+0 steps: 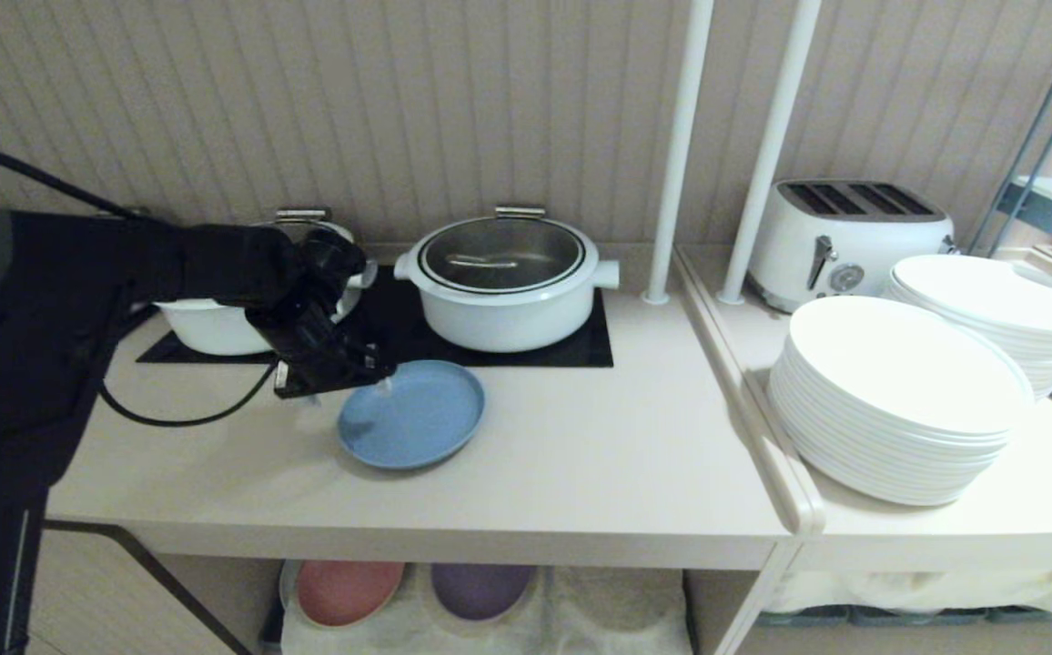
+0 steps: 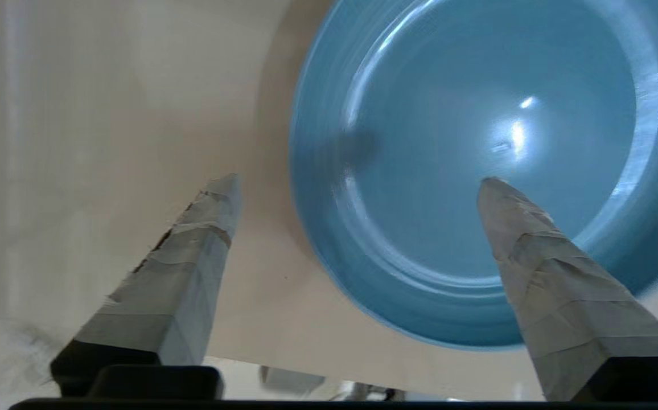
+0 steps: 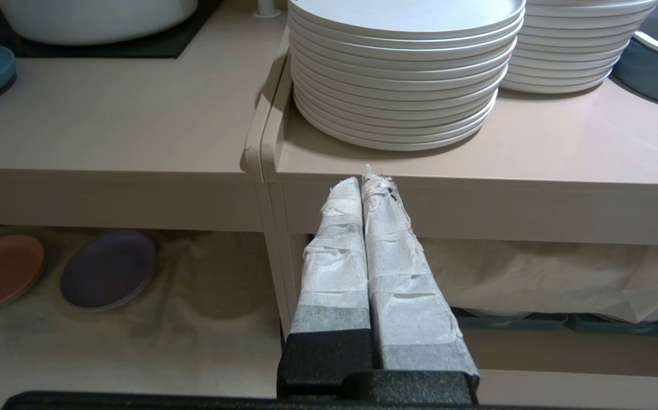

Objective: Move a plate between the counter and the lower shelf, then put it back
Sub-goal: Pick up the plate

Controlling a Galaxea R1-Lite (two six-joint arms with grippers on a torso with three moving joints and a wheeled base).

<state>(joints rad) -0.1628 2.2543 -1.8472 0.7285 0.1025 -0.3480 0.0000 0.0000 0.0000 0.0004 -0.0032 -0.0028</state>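
The small light-blue plate (image 1: 412,414) (image 2: 477,142) lies flat on the beige counter (image 1: 581,455), just in front of the black hob. My left gripper (image 1: 348,391) (image 2: 358,182) hovers over the plate's left rim and is open. One fingertip (image 2: 500,199) is above the plate and the other (image 2: 221,193) is above bare counter, with nothing held between them. My right gripper (image 3: 363,179) is shut and empty, parked in front of the counter's edge and outside the head view. The lower shelf (image 1: 617,600) (image 3: 204,319), lined with white cloth, is below the counter.
Two lidded white pots sit on the hob (image 1: 571,350). Pink (image 1: 348,591) and purple (image 1: 480,589) plates lie on the shelf cloth. Two stacks of white dinner plates (image 1: 899,400), a toaster (image 1: 854,241) and two poles (image 1: 676,155) are to the right.
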